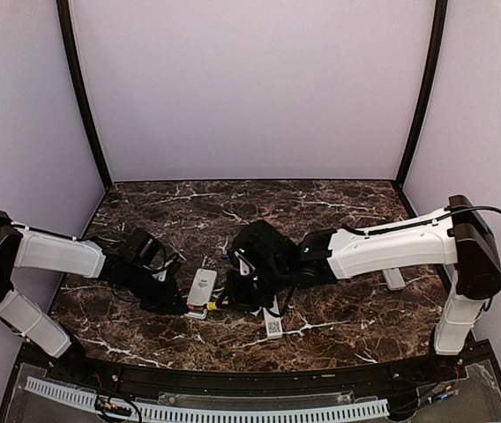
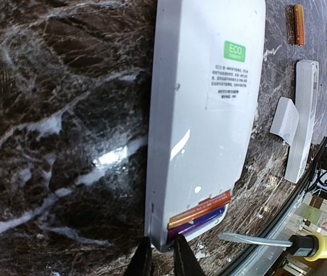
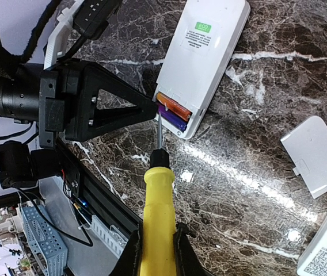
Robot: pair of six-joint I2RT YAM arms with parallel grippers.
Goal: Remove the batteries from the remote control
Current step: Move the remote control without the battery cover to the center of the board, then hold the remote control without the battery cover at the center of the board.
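The white remote control (image 2: pixel 206 109) lies face down with its battery bay uncovered. Two batteries, one orange (image 2: pixel 201 209) and one purple-blue (image 2: pixel 201 223), sit side by side in the bay. My left gripper (image 2: pixel 163 256) is shut on the remote's near corner, beside the bay. My right gripper (image 3: pixel 155 248) is shut on a yellow-handled screwdriver (image 3: pixel 158 207). The screwdriver's blade tip (image 3: pixel 159 118) reaches the purple-blue battery (image 3: pixel 172 121) at the bay's end. In the top view both grippers meet at the remote (image 1: pixel 201 287).
A loose orange battery (image 2: pixel 299 24) lies on the marble beyond the remote. A detached white cover (image 3: pixel 316 155) and a second white remote (image 1: pixel 272 322) with a QR label lie to the right. Another white piece (image 1: pixel 394 278) lies under the right arm. The table's front rail (image 3: pixel 103 198) is close.
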